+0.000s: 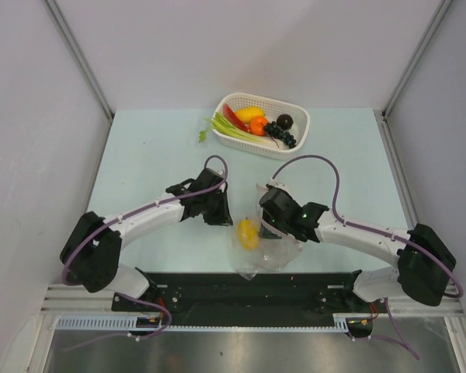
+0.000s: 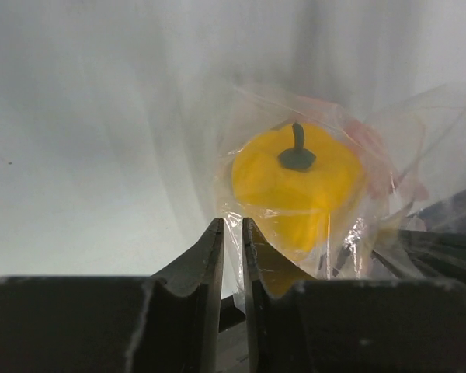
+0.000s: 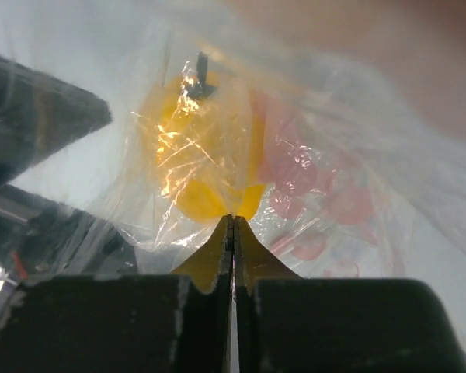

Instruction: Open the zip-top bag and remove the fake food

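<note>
We find the zip-top bag (image 1: 268, 252) on the bench (image 1: 155, 155), yellow fake food (image 1: 248, 232) inside. It lies between the right gripper (image 3: 233, 225), jaws clamped on its film, and the left gripper (image 2: 231, 233), jaws narrow, seemingly nipping the opposite edge.

The left arm (image 1: 144, 214) and right arm (image 1: 365, 233) have white links and black joints. A purple cable (image 1: 326, 167) follows each. The left hand (image 2: 231, 233) and right hand (image 3: 233, 225) are black; a green dot (image 1: 304, 211), possibly an indicator, marks the right wrist.
</note>
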